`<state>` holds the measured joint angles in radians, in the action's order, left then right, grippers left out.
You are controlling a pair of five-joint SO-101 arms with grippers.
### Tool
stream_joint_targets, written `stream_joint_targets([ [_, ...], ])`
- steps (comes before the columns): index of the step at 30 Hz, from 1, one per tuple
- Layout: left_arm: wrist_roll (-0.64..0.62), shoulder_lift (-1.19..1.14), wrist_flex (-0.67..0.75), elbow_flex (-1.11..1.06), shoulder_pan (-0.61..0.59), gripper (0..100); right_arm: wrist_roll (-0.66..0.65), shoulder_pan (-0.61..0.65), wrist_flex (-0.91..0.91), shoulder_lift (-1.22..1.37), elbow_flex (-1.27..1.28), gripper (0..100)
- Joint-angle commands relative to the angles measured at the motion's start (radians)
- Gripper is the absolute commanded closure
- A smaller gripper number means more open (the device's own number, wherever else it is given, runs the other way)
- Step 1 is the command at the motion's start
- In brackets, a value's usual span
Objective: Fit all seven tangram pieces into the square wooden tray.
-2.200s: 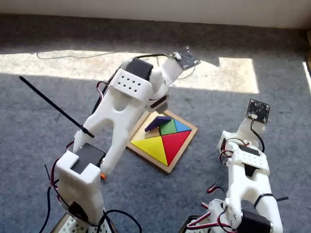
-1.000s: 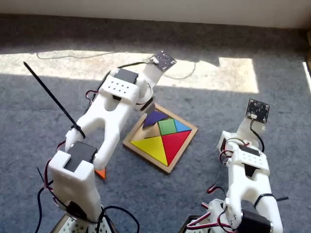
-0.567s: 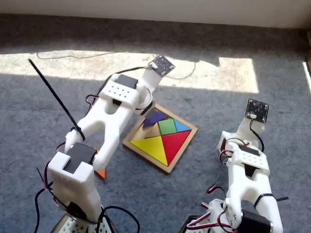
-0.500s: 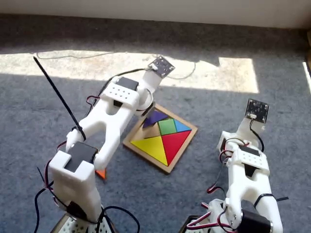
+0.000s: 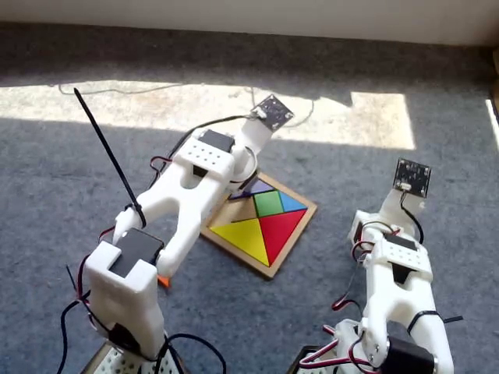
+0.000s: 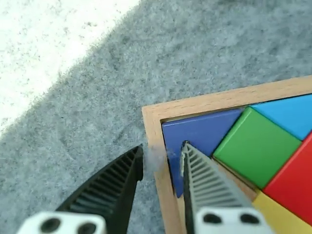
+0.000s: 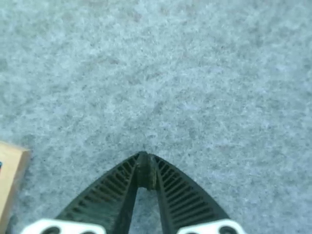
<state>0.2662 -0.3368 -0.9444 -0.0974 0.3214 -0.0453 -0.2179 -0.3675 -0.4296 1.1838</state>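
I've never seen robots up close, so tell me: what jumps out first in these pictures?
The puzzle catches the eye first: a square wooden tray in the middle of the grey carpet, holding bright coloured pieces. The left arm's claw hangs open over the tray's corner, one finger outside the rim and the other above the purple piece. A small orange piece lies on the carpet beside that arm.

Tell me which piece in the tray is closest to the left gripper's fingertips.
The dark blue piece in the corner of the tray: one finger of the left gripper overlaps it. The green square and light blue piece lie farther.
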Motion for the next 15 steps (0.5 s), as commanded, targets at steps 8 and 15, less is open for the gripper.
stream_joint_targets([
  [8, -0.011, 0.213, -0.183, 0.001, -0.019, 87, -0.011, 0.008, 0.028, 0.002, -0.059, 99.1],
  [15, -0.011, 0.475, -0.311, -0.101, -0.067, 86, -0.011, 0.008, 0.028, 0.002, -0.058, 99.1],
])
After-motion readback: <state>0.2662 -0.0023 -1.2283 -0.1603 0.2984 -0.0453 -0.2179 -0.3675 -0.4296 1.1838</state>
